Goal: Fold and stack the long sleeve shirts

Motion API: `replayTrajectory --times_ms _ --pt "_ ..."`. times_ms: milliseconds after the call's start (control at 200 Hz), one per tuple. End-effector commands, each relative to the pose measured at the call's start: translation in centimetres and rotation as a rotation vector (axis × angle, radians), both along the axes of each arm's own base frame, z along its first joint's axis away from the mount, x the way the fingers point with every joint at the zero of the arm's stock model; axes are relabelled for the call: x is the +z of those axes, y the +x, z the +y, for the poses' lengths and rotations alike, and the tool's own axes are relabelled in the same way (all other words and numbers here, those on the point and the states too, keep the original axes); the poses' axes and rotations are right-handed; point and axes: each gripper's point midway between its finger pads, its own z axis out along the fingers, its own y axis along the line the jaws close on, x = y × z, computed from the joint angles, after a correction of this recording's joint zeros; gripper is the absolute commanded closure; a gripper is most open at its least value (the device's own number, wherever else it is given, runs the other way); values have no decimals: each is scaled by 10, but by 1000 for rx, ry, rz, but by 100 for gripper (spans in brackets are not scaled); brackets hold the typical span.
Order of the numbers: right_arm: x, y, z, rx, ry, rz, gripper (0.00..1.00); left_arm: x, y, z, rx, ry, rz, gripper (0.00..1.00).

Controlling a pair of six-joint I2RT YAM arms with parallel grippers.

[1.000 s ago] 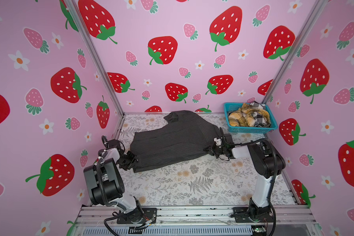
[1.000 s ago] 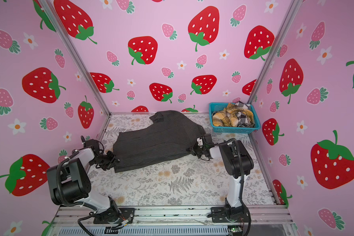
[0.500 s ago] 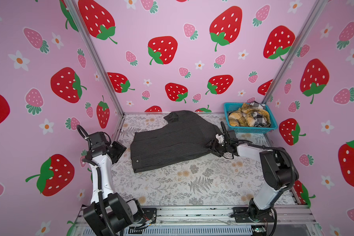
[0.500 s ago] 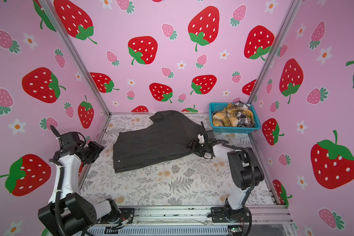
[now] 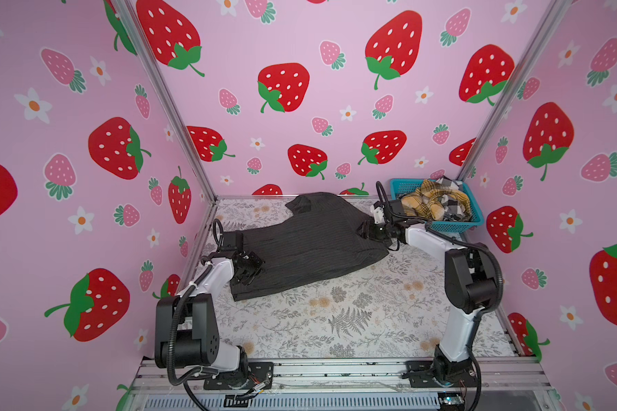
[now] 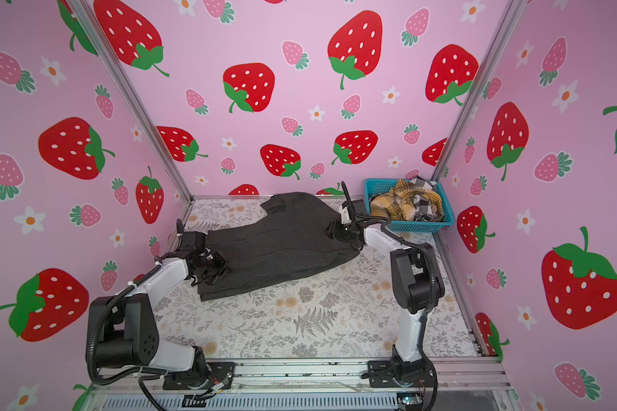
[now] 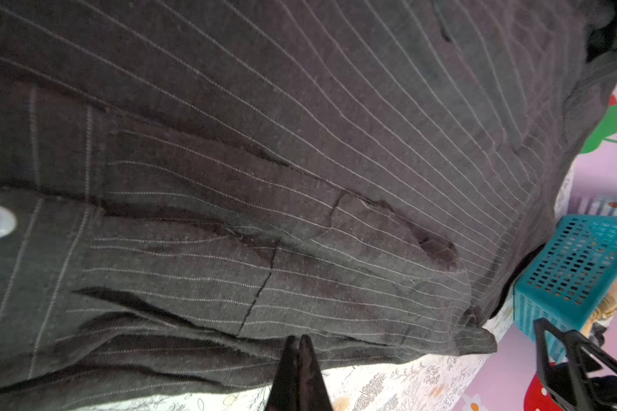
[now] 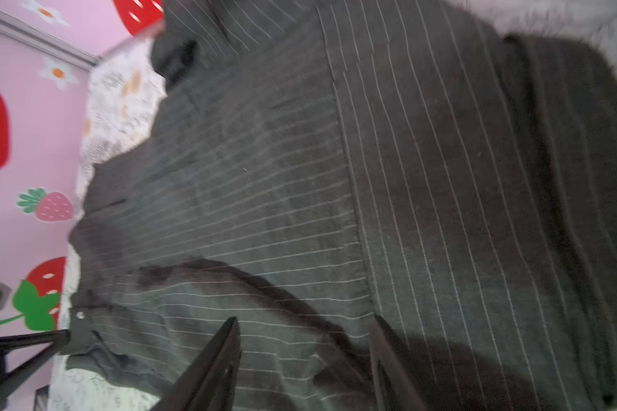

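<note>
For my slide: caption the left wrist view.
Shut left tool at the edge of the pinstriped shirt, teal basket beyond.

floral tbl (image 5: 335, 320): charcoal shirt (image 5: 310, 245) mid, teal basket (image 5: 456, 226) back rt corner

Soft charcoal cloth shirt (image 5: 310, 245) with thin pale pinstripes. Teal plastic mesh basket (image 5: 453, 226). Crumpled mustard-yellow plaid cloth shirt (image 5: 430, 199). Black-and-white check cloth shirt (image 5: 450, 184). White table cover (image 5: 335, 313) printed with grey ferns and tan flowers. Pink walls (image 5: 228, 64) patterned with red strawberries, green leaves and white flowers.
</note>
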Motion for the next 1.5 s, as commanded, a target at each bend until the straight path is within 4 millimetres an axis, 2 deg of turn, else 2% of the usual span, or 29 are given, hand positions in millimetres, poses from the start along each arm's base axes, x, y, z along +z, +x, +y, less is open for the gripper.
replayTrajectory --times_ms 0,115,195,240,340,415,535,605,700,805,915,965,1036,1096,1206,1286,1371,1491 --pt "-36 -26 -3 39 -101 66 39 -25 -12 4 44 10 81 100" --pt "-54 -63 -14 0 -122 136 39 -43 -34 12 88 33 133 100" --pt "-69 -100 -27 -31 -146 227 38 -51 -52 20 109 46 165 100" --pt "-78 -127 -31 -33 -148 294 38 -53 -65 26 118 63 198 100" --pt "-75 -182 -37 -34 -121 361 38 -53 -95 39 142 110 238 100" --pt "-73 -214 -46 -52 -110 387 37 -50 -115 40 163 103 232 100" --pt "-74 -248 -69 -80 -126 422 36 -48 -135 39 186 108 201 100" --pt "-66 -255 -70 -69 -106 419 35 -42 -129 34 187 84 156 100" --pt "-40 -236 -60 -60 -63 337 31 -19 -109 35 142 95 102 100" --pt "-8 -190 -53 -62 -83 222 30 17 -69 32 58 97 -4 100" --pt "12 -135 -45 -65 -138 128 30 48 -25 26 -2 103 -118 85" --pt "20 -109 -42 -67 -147 86 30 58 -7 31 -3 127 -137 83" --pt "35 -71 -39 -70 -167 1 28 68 24 43 -16 178 -169 70" --pt "45 -40 -40 -86 -201 -51 26 67 53 51 -52 206 -153 66" --pt "60 8 -38 -80 -224 -120 21 52 99 60 -138 232 -76 62" --pt "66 36 -40 -83 -238 -174 18 46 124 68 -165 267 -84 52" --pt "55 62 -48 -92 -251 -190 15 36 142 76 -179 298 -80 43" --pt "33 79 -55 -98 -255 -127 17 14 156 81 -210 285 -22 40"
